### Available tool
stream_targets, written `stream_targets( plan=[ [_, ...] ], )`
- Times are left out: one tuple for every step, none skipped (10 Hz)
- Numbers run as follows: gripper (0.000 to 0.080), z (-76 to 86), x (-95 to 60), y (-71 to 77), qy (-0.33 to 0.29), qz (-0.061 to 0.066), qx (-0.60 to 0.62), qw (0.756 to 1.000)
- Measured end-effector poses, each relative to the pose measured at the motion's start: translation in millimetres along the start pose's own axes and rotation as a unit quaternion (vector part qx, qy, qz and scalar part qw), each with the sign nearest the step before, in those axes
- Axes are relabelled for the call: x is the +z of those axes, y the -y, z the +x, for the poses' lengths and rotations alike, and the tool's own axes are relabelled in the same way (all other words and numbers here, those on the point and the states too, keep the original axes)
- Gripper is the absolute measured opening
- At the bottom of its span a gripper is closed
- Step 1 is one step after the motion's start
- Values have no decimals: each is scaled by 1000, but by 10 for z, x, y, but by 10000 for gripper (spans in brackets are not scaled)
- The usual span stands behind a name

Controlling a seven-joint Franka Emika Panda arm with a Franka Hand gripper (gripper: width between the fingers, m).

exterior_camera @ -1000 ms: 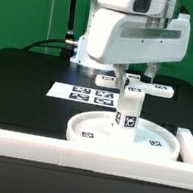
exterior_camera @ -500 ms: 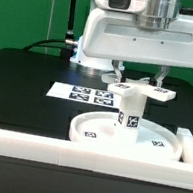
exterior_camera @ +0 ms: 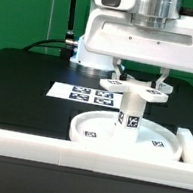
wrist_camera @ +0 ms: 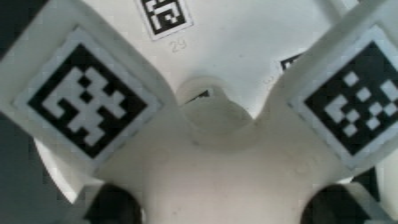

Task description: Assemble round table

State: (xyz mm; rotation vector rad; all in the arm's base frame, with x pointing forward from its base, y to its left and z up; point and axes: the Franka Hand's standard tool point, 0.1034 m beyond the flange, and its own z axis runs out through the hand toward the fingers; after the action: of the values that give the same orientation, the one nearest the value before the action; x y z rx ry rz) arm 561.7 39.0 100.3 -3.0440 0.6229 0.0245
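Gripper (exterior_camera: 137,83) closed on the flat cross-shaped piece (exterior_camera: 137,88), now centred over the short thick cylinder (exterior_camera: 129,113) after turning in the exterior view; mating appears imminent. Cylinder stands upright in the large rimmed round disc (exterior_camera: 94,132). Parts are smooth white plastic with tags.

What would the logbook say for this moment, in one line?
end effector: holding cross-shaped piece | position: atop cylinder | cylinder: upright on round disc
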Motion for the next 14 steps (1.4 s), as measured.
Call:
stream_targets(
  plan=[
    [443,0,1,0,0,0,28,1000],
    [443,0,0,2,1,2,71,997],
    [443,2,1,-2,2,4,107,994],
    [443,17,1,-9,0,15,154,988],
    [443,26,-1,-3,-3,22,217,976],
    [443,28,-2,3,-5,28,280,960],
    [443,25,-2,1,-4,32,332,943],
    [443,27,-3,0,-1,34,378,925],
    [443,30,-2,3,0,36,418,908],
    [443,32,-1,2,2,43,471,881],
    [443,33,0,-5,6,48,517,855],
    [443,35,1,-6,12,54,554,831],
    [443,35,3,-5,15,58,593,803],
    [443,37,3,-6,18,61,630,774]
  ],
)
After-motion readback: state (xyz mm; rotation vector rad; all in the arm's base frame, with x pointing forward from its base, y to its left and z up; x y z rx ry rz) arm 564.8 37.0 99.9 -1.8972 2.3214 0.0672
